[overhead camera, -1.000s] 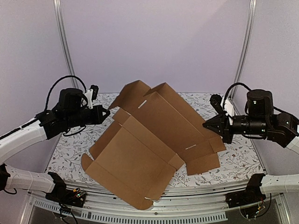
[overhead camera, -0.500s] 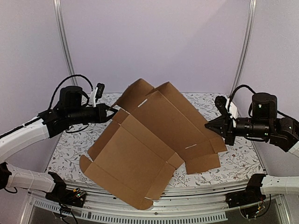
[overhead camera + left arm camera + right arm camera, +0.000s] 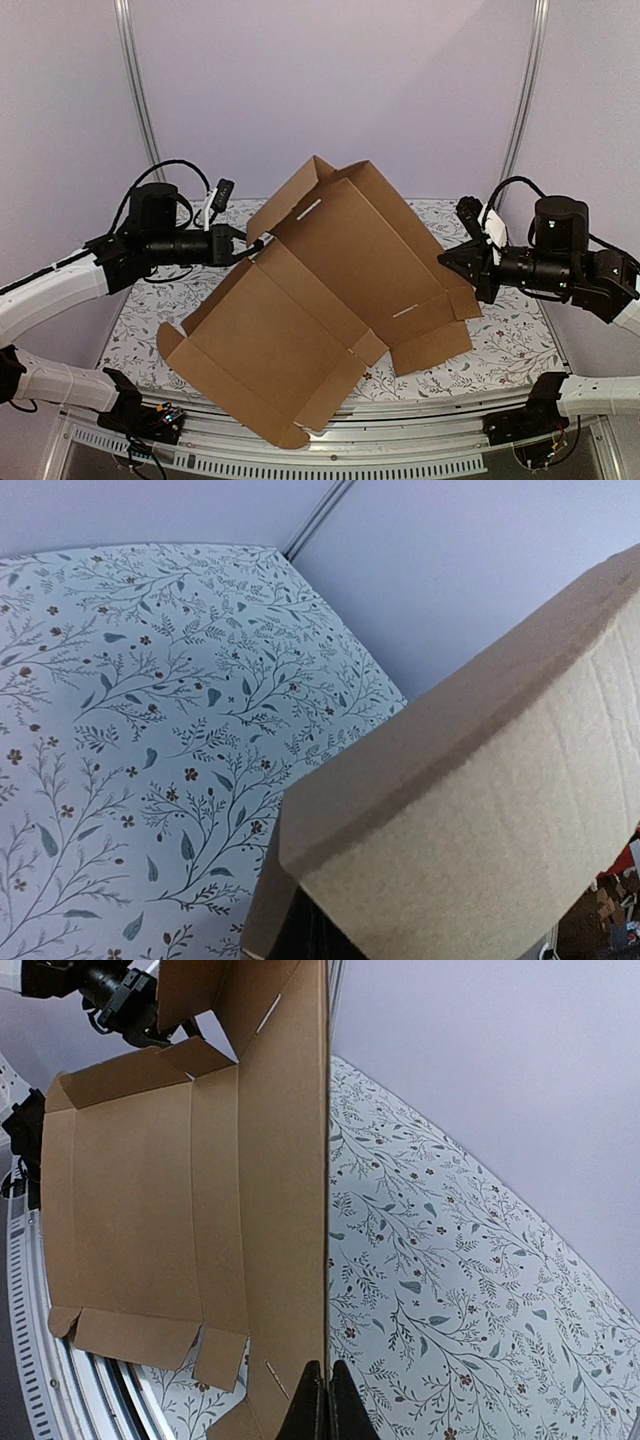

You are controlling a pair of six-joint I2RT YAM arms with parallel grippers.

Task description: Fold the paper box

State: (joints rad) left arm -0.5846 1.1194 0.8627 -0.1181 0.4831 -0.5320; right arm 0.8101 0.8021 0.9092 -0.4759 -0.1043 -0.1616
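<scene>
The paper box (image 3: 300,300) is a big brown sheet and it is not a box yet. It hangs in the air at a slant between the two hands, above the surface (image 3: 520,340) with the little leaves on it. Its near end is low and sticks out past the near edge of the surface. Its far end is higher, and there one flap is bent up along a line. The middle has a soft bend too, so the folding looks just begun. The right hand (image 3: 447,265) is closed tight on the thin right edge of the sheet; its own camera shows the two fingers pinching the cardboard. The left hand (image 3: 248,243) is at the left edge of the sheet, touching it. The cardboard hides part of its fingers, but it is closed. A lot is left to do, I think. The long sides are not standing up, the small flaps lie flat, and the lid part is wide open. Nothing is tucked into the slots.
</scene>
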